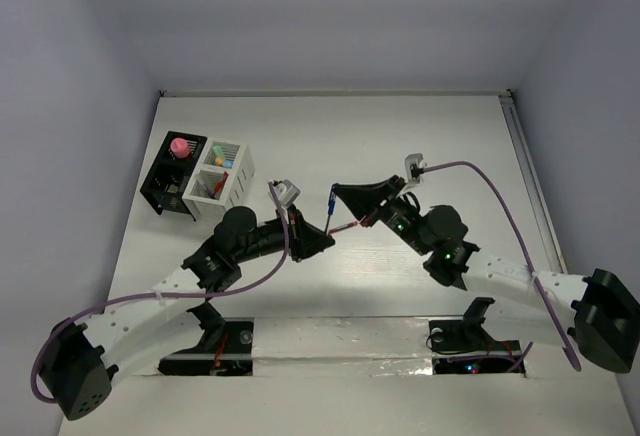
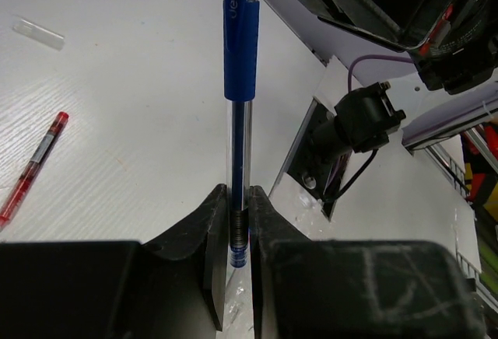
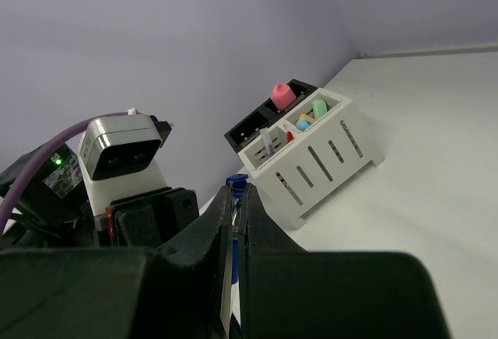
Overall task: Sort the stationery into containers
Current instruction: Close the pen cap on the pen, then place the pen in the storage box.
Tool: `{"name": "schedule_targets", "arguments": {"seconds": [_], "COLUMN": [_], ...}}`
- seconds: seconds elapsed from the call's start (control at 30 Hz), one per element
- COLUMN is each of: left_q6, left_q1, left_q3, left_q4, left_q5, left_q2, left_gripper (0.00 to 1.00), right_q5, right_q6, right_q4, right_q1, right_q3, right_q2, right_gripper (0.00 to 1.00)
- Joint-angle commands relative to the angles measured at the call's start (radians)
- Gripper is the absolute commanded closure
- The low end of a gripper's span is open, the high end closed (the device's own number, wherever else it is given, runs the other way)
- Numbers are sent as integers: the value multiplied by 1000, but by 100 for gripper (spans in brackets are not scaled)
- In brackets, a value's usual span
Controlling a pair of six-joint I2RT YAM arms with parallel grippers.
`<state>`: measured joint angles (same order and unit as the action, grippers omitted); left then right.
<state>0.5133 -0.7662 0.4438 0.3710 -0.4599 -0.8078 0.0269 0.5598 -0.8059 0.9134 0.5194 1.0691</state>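
Note:
A blue pen (image 1: 331, 206) is held off the table between both grippers. My left gripper (image 2: 237, 199) is shut on its rear end; the pen (image 2: 240, 51) runs straight up from the jaws. My right gripper (image 3: 237, 191) is shut on its capped end (image 3: 236, 181). In the top view the left gripper (image 1: 322, 239) and right gripper (image 1: 338, 194) meet mid-table. A red pen (image 1: 347, 227) lies on the table beneath them and also shows in the left wrist view (image 2: 35, 169). The black box (image 1: 170, 186) holds a pink-topped piece (image 1: 180, 145). The white box (image 1: 235, 184) holds mint green, orange and pale blue bits (image 3: 310, 115).
A small clear cap (image 2: 37, 33) lies on the table beyond the red pen. The boxes stand at the far left, also in the right wrist view (image 3: 327, 160). The arm bases and a taped strip (image 1: 340, 341) line the near edge.

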Motion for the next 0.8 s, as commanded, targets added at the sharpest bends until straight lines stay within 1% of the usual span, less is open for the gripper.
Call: {"name": "schedule_targets", "arguments": {"seconds": [0.0,0.33,0.43,0.57,0.63,0.7,0.73,0.77], "left_q6": [47,83,105,93,96,99,99,99], "left_q1": [30,30,30,30,30,30,30,30], "left_q3": [161,210,225,246,234,207,196,185], "left_q4": [321,336,361,349,344,330,318,280], "left_q5": [122,72,52,49,49,58,61,63], "left_q2": [45,38,36,33,35,44,47,48], "left_gripper": [100,100,100,100,100,100,100,100], "right_q5": [-168,-125,-142,-156,-142,-110,-90,-49], "right_q6": [14,51,80,106,85,48,32,16], "right_q4": [226,172,126,80,102,160,184,235], "right_q1": [91,179,179,179,179,179,179,179], "right_q3": [-88,-124,-145,-165,-138,-99,-73,-11], "right_q2": [26,84,106,115,82,55,45,31], "right_gripper": [100,100,100,100,100,100,100,100]}}
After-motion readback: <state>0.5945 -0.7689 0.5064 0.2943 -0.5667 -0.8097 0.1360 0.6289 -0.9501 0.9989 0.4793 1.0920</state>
